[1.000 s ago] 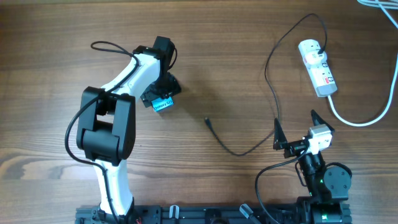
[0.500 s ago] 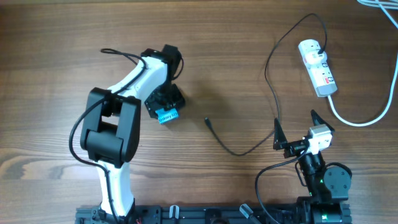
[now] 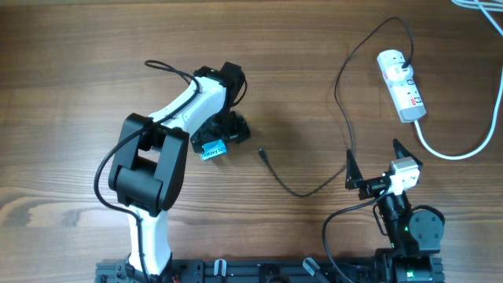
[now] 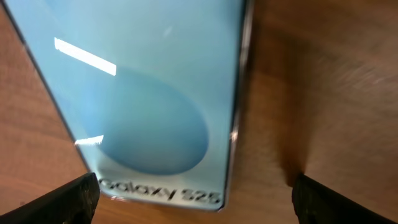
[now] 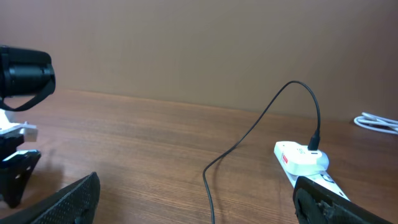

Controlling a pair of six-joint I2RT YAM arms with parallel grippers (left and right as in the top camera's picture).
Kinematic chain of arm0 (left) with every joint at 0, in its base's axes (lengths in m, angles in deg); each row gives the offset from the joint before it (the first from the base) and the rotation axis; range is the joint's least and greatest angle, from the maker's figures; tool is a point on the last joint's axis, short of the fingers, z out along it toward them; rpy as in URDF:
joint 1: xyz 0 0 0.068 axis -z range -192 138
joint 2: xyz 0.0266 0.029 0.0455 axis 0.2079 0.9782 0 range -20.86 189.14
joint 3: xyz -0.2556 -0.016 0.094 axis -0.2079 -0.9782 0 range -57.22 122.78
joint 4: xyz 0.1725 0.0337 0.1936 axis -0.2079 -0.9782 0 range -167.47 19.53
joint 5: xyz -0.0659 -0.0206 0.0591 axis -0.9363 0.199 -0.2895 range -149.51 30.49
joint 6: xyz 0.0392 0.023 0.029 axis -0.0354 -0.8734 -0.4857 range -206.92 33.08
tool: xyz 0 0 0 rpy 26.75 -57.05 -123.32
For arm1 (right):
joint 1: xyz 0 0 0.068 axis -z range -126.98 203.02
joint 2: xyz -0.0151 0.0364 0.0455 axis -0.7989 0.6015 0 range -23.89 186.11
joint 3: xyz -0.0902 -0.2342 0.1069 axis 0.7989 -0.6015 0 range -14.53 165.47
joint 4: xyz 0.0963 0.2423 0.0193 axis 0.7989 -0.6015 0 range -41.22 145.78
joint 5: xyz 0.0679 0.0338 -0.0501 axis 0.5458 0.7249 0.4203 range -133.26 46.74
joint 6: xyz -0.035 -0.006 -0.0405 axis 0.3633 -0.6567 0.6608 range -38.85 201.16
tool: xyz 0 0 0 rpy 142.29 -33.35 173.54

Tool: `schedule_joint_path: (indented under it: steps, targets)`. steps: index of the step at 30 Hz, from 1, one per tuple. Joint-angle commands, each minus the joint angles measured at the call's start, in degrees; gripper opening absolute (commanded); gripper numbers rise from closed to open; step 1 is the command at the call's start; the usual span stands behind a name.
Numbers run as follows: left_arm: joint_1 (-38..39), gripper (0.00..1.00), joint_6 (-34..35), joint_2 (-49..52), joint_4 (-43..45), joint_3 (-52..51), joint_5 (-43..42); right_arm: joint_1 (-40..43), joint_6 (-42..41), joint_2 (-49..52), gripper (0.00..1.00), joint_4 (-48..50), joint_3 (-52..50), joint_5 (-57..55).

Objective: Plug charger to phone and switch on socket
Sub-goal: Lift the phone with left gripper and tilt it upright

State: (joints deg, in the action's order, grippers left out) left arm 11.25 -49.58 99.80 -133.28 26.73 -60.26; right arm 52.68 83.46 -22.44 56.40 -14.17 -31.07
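Observation:
The phone (image 3: 211, 149) lies flat on the wood, turquoise screen up, and fills the left wrist view (image 4: 149, 112) with its text end nearest the camera. My left gripper (image 3: 216, 141) is open and straddles it; the fingertips (image 4: 74, 196) stand wide, with a gap of bare table on the right side. The charger cable (image 3: 302, 191) runs from the socket (image 3: 401, 86) down across the table to its dark tip (image 3: 262, 152), just right of the phone. My right gripper (image 3: 376, 161) is open at the near right, holding nothing. Its wrist view shows the cable (image 5: 249, 134) and the socket (image 5: 301, 158).
The socket's thick white cord (image 3: 471, 149) loops off towards the right edge. A coil of white cable (image 5: 379, 122) lies at the far right. My left arm (image 3: 149, 165) crosses the left half of the table.
My left gripper has swung right and towards the front, and the phone has moved with it, closer to the cable tip. The right arm has not moved.

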Motion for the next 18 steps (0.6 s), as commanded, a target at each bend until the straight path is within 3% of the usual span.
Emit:
schedule_joint_path:
  steps: [1, 4, 18]
  targets:
    - [-0.44, 1.00, 0.44, 2.16, 4.09, -1.68, 5.11, 0.20, 0.52, -0.11, 1.00, 0.20, -0.07, -0.48]
    - [-1.09, 1.00, 0.46, 2.16, 6.60, -1.68, 9.44, 0.20, 0.52, -0.11, 1.00, 0.20, -0.07, -0.48]
    - [-6.56, 1.00, 0.33, 2.16, 6.88, -1.68, 9.62, 0.20, 0.52, -0.11, 1.00, 0.20, -0.07, -0.48]
